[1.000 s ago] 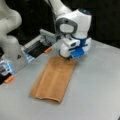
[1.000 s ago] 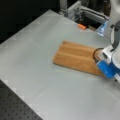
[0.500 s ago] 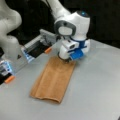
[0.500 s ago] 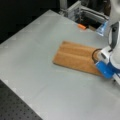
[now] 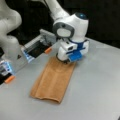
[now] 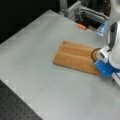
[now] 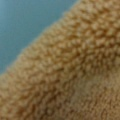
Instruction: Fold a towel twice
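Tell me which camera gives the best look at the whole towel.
A front view shows the towel best: a long strip on the table, nearly all visible, with the end effector low at its right end. In a front view the end effector hides its top end. The wrist view shows mostly terry pile up close.

Orange-brown terry towel [image 5: 53, 80], folded into long strip, lying flat
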